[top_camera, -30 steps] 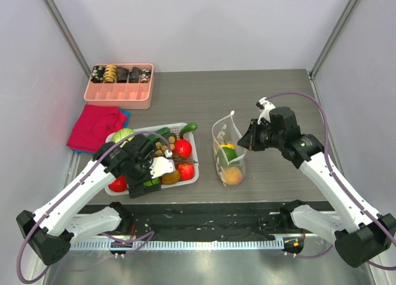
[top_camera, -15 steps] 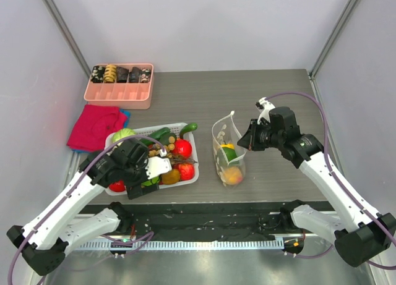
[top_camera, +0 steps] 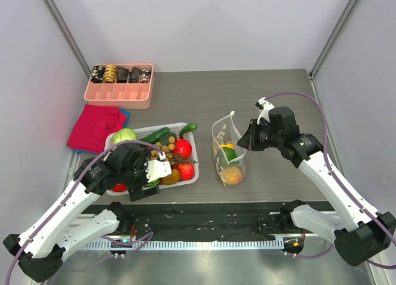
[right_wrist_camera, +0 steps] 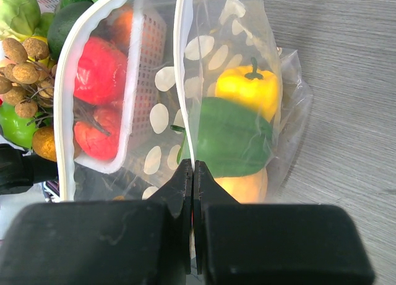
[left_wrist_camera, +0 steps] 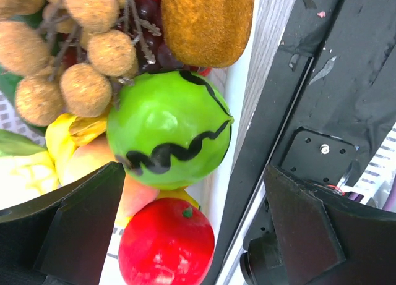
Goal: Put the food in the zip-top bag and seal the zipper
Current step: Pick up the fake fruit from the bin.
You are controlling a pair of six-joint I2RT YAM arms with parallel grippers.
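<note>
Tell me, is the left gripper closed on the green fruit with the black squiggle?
No, the left gripper is wide open, its jaws standing far apart on either side of the green fruit.

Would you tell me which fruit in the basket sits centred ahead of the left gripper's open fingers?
The green fruit with the black wavy line; the red apple lies off to one side, the fuzzy brown fruit farther away.

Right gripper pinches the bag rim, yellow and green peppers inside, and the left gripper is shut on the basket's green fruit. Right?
No: the left gripper is open, jaws wide over the green fruit and gripping nothing, as the left wrist view shows. The rest stands: the right gripper pinches the bag rim, yellow pepper and green pepper inside.
</note>
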